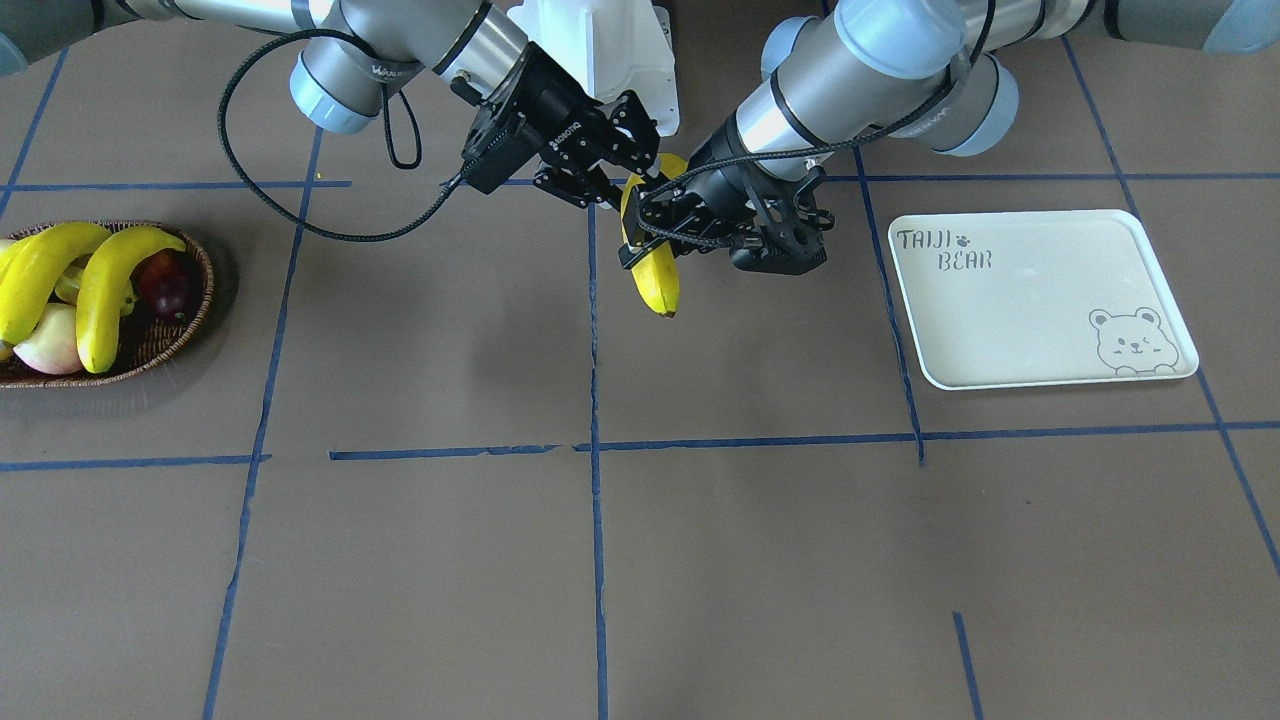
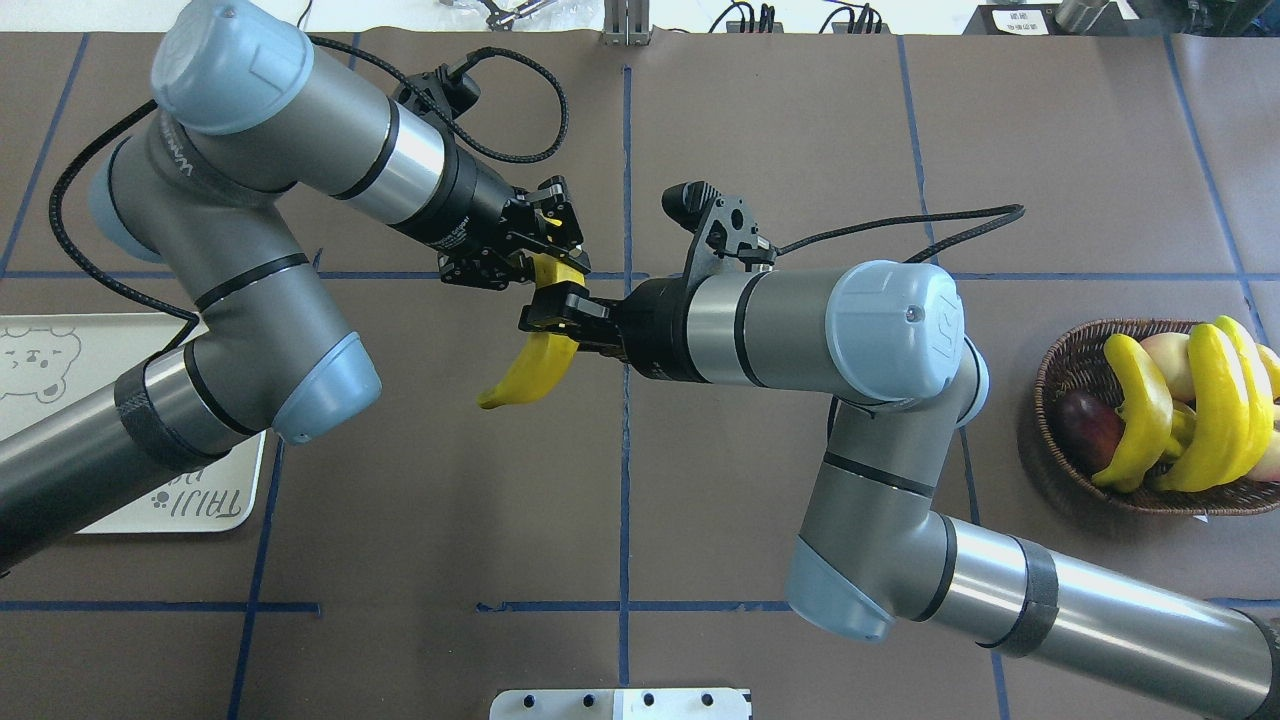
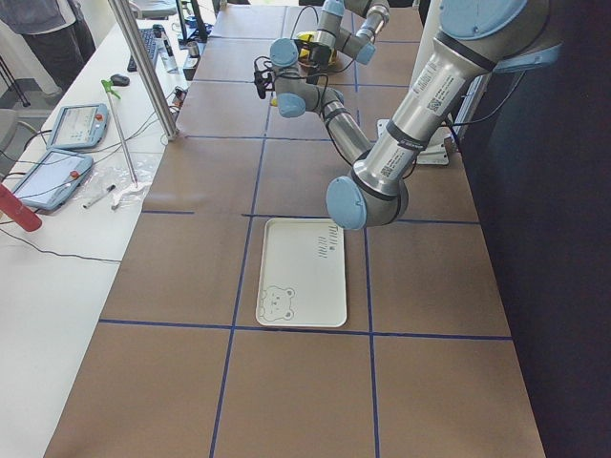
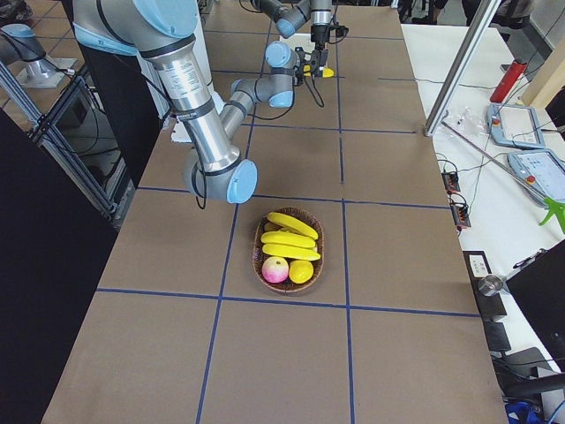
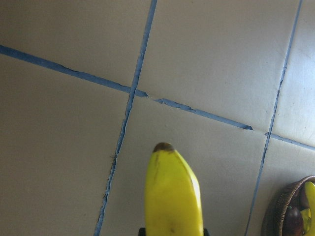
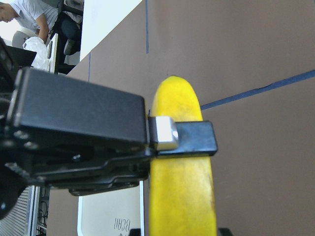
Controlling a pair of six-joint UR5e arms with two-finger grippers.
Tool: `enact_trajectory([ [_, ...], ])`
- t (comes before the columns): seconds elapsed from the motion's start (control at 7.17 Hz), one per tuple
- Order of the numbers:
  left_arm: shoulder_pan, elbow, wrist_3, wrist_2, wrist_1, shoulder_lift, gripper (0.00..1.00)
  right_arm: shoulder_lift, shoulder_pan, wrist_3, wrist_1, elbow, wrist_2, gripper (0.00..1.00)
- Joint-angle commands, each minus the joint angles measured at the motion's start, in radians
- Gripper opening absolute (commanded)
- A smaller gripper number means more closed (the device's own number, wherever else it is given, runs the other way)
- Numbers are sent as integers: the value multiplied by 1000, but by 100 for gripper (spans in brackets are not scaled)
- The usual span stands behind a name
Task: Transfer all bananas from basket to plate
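Observation:
One yellow banana (image 1: 655,280) (image 2: 530,370) hangs in the air over the table's middle, with both grippers on it. My right gripper (image 1: 640,182) (image 2: 555,312) is opening at the banana's upper part. My left gripper (image 1: 640,232) (image 2: 548,270) is shut on the same banana; in the right wrist view one of its fingers (image 6: 197,138) lies across the banana (image 6: 182,196). The banana's free tip (image 5: 163,147) points down. Three more bananas (image 1: 110,290) (image 2: 1140,420) lie in the wicker basket (image 1: 195,300) (image 2: 1050,370) on my right. The cream plate (image 1: 1040,300) (image 2: 200,500) on my left holds nothing.
A dark red fruit (image 1: 165,280) and a pale peach (image 1: 50,345) share the basket. The white robot base (image 1: 600,50) stands behind the grippers. Blue tape lines grid the brown table. Tablets (image 3: 72,129) lie on a side bench, where a person stands.

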Motion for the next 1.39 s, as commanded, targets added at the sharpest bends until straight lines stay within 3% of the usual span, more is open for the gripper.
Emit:
enact_trajectory([
  [0.0, -4, -13, -2, -3, 1, 6, 0, 2, 13, 14, 0, 1, 0, 100],
  [0.28, -35, -15, -8, 2, 6, 38, 0, 0, 31, 29, -10, 10, 20, 100],
  [0.56, -142, -9, 0, 5, 9, 147, 0, -9, 108, 28, -95, 22, 160, 100],
  [0.7, -206, -4, 4, 5, 9, 205, 0, -12, 155, 19, -191, 42, 234, 100],
  [0.98, -257, -13, 198, 3, 9, 373, 0, -23, 217, -18, -377, 58, 282, 100],
  [1.25, -286, 11, 372, 11, 9, 551, 0, -55, 304, -227, -608, 61, 358, 100],
])
